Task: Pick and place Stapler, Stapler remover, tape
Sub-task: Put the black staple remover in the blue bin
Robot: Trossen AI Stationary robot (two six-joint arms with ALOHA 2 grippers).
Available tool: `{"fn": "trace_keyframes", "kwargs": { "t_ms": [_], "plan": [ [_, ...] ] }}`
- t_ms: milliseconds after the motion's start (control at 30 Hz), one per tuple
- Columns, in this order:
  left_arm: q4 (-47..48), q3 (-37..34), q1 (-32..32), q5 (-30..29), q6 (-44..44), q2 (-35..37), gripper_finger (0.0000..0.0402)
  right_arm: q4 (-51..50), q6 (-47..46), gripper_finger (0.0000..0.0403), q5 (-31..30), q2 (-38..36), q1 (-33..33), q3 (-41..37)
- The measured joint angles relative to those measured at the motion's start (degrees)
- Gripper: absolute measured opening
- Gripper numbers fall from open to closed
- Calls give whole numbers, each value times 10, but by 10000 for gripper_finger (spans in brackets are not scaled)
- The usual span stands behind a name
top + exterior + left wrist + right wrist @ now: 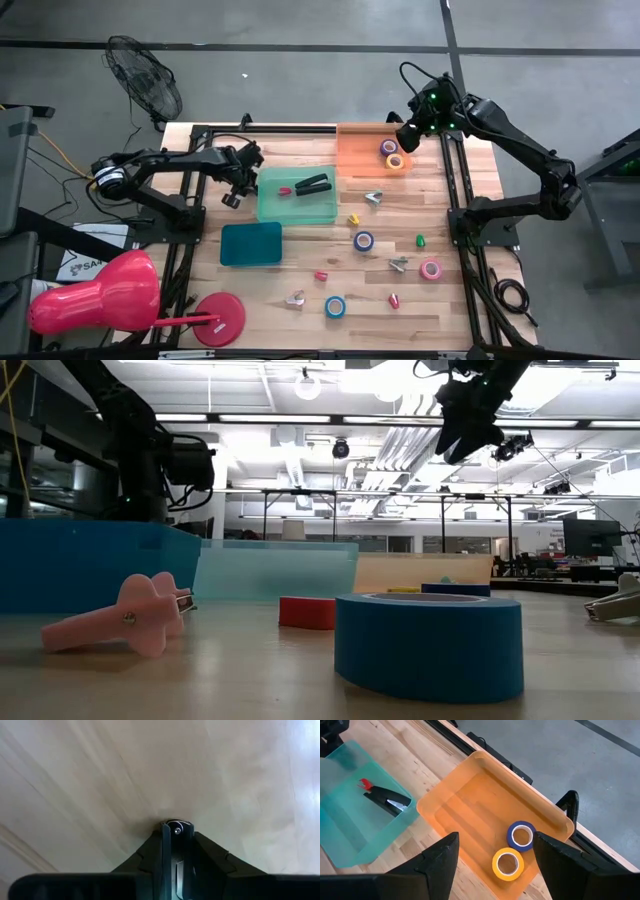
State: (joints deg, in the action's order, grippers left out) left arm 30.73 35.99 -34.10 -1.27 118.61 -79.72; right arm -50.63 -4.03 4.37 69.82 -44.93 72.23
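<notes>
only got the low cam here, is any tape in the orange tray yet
Observer: Yes, two tape rolls lie in the orange tray: a blue one and a yellow one.
Operator: right gripper holding anything
Observer: No, the right gripper is open and empty above that tray.
Operator: and the left
Observer: The left gripper is over the table, beside the green tray, on its left.

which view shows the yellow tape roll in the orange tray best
The right wrist view: the yellow tape roll lies large and unobstructed in the orange tray. The high view shows it small. The low view and left wrist view don't clearly show it.
</notes>
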Motion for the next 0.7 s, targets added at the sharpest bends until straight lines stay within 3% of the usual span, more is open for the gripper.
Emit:
{"fn": "trace_keyframes", "kwargs": {
  "t_ms": [333, 700],
  "plan": [
    [72, -4, -1, -69, -43, 44, 76, -14, 0, 245, -10, 0, 0, 0],
    [72, -3, 0, -103, -257, 138, 76, -15, -2, 245, -10, 0, 0, 0]
  ]
}}
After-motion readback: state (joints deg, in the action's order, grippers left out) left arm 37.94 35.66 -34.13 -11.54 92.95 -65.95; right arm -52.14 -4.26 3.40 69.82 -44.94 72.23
